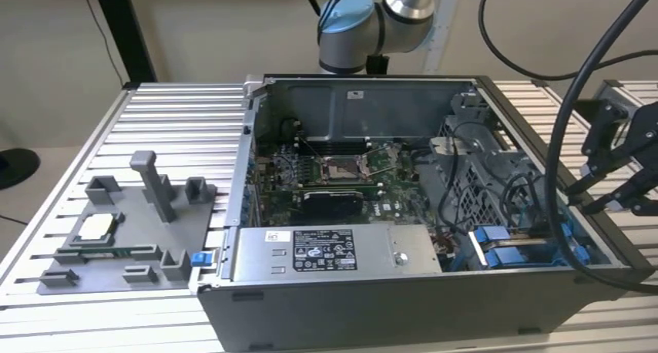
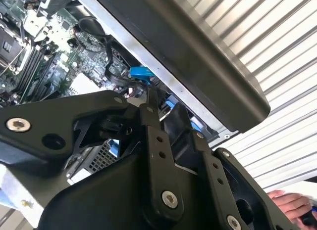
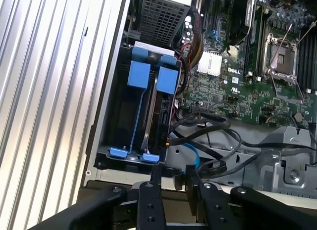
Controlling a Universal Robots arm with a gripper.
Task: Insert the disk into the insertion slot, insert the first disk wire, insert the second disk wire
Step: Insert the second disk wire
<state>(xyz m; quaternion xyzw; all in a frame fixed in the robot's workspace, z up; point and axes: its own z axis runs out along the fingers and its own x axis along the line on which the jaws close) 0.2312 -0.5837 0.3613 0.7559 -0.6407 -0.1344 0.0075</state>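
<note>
gripper (image 3: 173, 170): fingers apart, empty, at the case (image 3: 106, 178) edge. insertion slot (image 3: 110, 122): disk (image 3: 161, 109) appears seated on edge inside. black cables (image 3: 210, 136) lie beside it. disk judged rigid, dense, shock-sensitive; grip blue carrier ends.

Bright, even light, glare on the ribbed table (image 2: 282, 52), softer shade inside the computer case (image 1: 340, 110)
</note>
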